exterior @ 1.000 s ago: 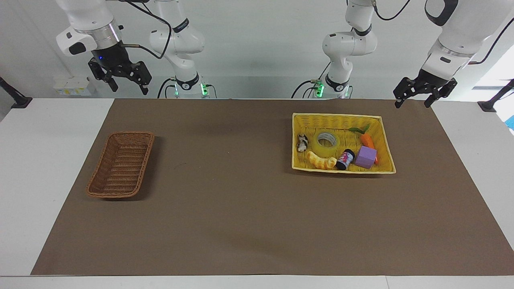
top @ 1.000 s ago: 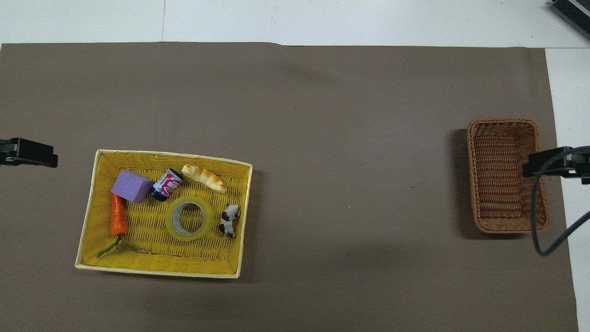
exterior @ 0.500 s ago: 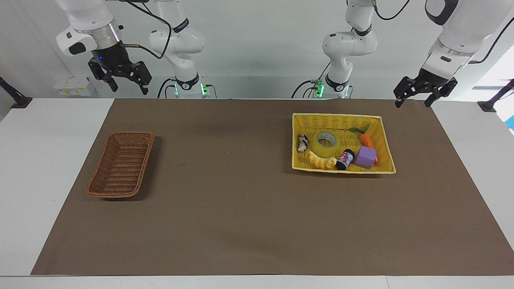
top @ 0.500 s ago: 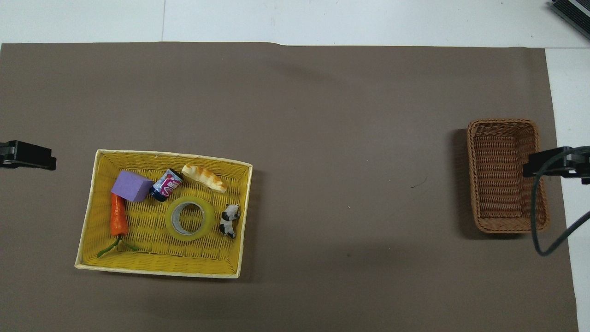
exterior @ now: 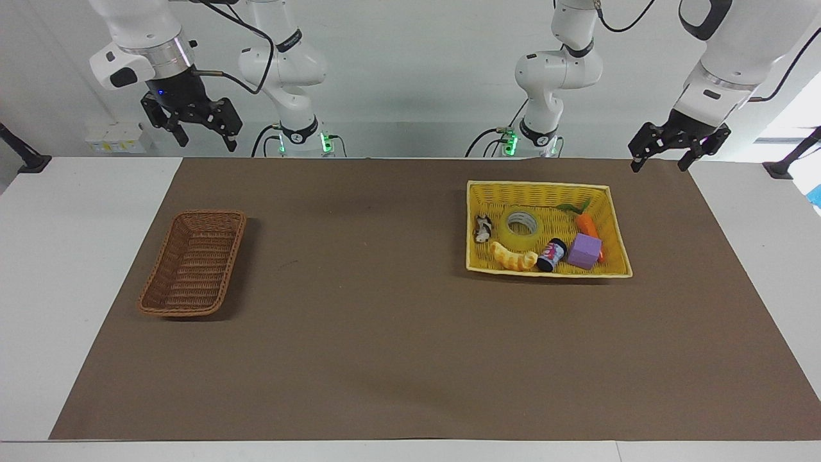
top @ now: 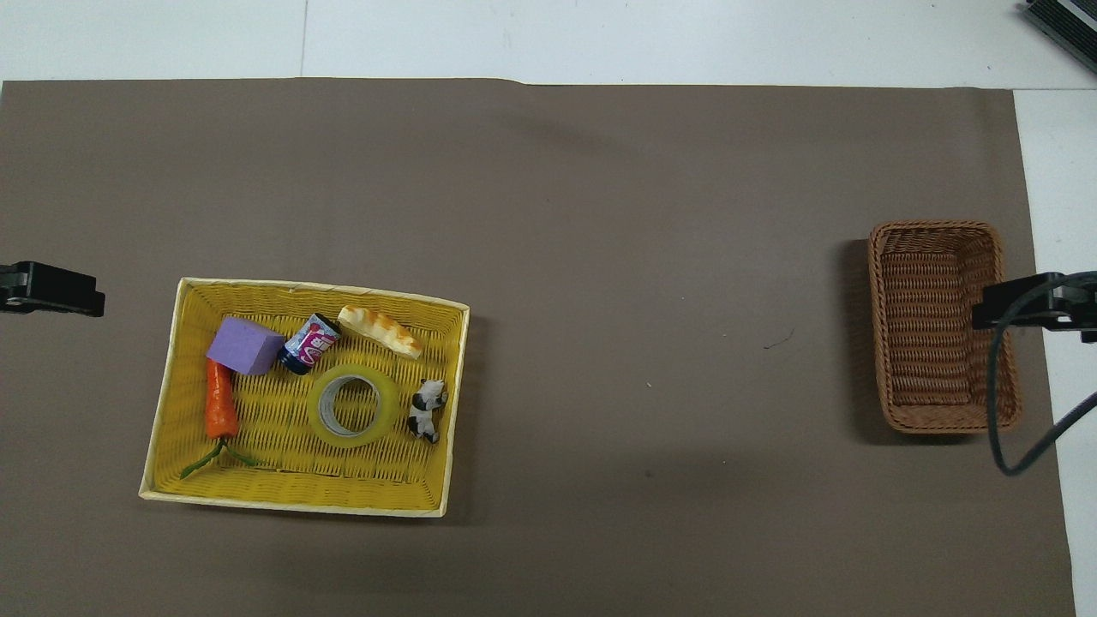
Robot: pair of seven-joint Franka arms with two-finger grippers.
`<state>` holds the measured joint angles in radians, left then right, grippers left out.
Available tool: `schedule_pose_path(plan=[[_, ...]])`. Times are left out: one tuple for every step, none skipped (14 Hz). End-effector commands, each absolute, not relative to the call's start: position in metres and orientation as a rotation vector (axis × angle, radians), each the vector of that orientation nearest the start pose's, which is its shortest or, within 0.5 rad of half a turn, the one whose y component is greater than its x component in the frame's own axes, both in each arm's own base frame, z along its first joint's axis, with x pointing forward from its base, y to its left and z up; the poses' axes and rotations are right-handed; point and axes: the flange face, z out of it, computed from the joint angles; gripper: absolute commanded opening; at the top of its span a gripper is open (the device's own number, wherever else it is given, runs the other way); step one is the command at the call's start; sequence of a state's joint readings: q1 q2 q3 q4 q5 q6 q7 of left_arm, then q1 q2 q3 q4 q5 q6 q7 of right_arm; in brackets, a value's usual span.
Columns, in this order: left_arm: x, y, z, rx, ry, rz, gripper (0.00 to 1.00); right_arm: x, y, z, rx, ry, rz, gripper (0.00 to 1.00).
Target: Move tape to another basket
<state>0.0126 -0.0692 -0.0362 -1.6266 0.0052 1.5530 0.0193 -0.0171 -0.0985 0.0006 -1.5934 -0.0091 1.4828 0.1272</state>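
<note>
Wide brown mat (exterior: 385, 359) across the table, both arms up and waiting, nothing started yet. Biggest item: yellow basket (exterior: 617, 224) toward the left arm's end, parked almost under the left gripper (exterior: 660, 160), which hangs above the mat's robot-side edge with fingers spread and empty, probably staged there for a short drop. Next down in size: brown wicker basket (exterior: 160, 292) toward the right arm's end, bare inside, below and short of the right gripper (exterior: 204, 136), likewise raised, fingers spread, holding nothing; likely the drop-off spot, well apart from the source so a carry or handover looks needed. Then the tape (exterior: 523, 230), lying flat on the yellow basket's floor, hole up, well below the left fingertips and toward the table's middle from them; flat pose favours one finger in the core and one on the outer wall. Crowding to mind: purple block (exterior: 584, 250) and carrot (exterior: 585, 223) nearest under the left fingers, can (exterior: 551, 255) and ridged bread toy (exterior: 513, 256) just beside the roll, little cow figure (exterior: 482, 228) close at its rim.
</note>
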Motion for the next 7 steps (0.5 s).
schedule_pose_path(plan=[[0.524,-0.0122,0.6379,-3.122,0.076,0.022,1.0,0.5122,-0.0118,0.6623,-3.129,0.206,-0.007,1.0],[0.5251,-0.0107,0.6376,-3.122,0.071,0.015,1.0,0.5122,-0.0118,0.6623,-3.129,0.206,-0.007,1.0],[0.5252,-0.0098,0.6376,-3.122,0.071,0.015,1.0,0.5122,-0.0118,0.6623,-3.129,0.206,-0.007,1.0],[0.5252,-0.0098,0.6376,-3.122,0.071,0.015,1.0,0.5122,-0.011,0.6623,-3.129,0.204,-0.007,1.0],[0.5242,-0.0106,0.638,-3.122,0.073,0.019,1.0,0.5122,-0.0118,0.6623,-3.129,0.206,-0.007,1.0],[0.5245,-0.0114,0.6376,-3.122,0.078,0.017,1.0,0.5122,-0.0118,0.6623,-3.129,0.206,-0.007,1.0],[0.5247,-0.013,0.6371,-3.121,0.083,0.015,1.0,0.5122,-0.0118,0.6623,-3.129,0.206,-0.007,1.0]])
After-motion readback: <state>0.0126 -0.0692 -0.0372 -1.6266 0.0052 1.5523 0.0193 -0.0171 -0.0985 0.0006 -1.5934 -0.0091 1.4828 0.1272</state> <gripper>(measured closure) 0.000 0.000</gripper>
